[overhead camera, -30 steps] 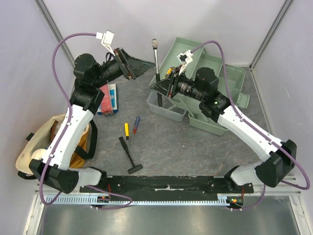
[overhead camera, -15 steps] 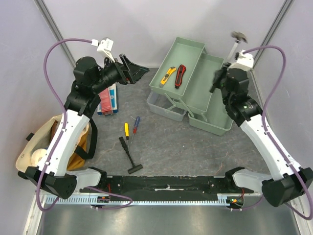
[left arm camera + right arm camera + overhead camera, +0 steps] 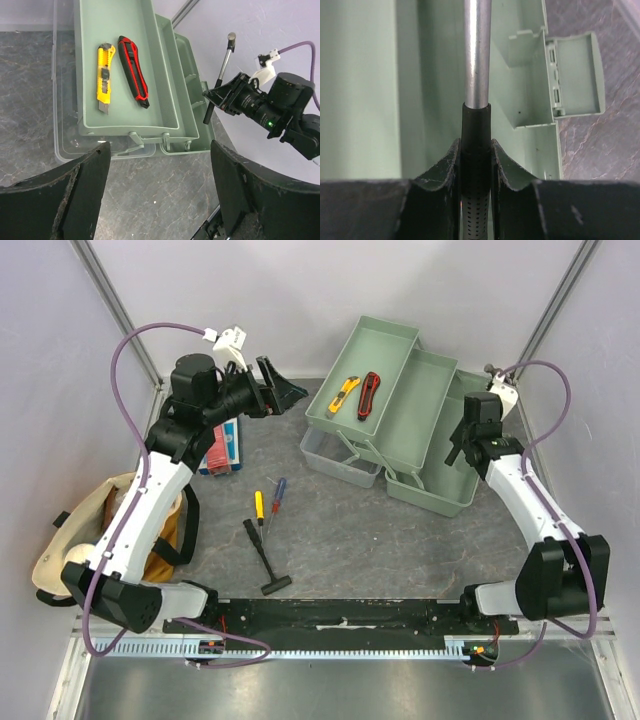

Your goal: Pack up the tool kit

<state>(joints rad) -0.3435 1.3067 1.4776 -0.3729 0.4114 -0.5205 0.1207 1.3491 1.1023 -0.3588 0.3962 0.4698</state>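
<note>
1. We're hovering our left gripper (image 3: 283,390) at the far left, jaws spread wide.
2. A black hammer (image 3: 265,558) and two screwdrivers (image 3: 259,504) are lying loose on the table (image 3: 350,530), near-left of the toolbox (image 3: 425,400).
3. A yellow knife (image 3: 345,392) and a red-black cutter (image 3: 368,395) are sitting side by side in its far-left tray.
4. Our right gripper (image 3: 475,150) is clamping a silver-shafted tool (image 3: 477,50) by its black grip, over the toolbox's right side.
</note>
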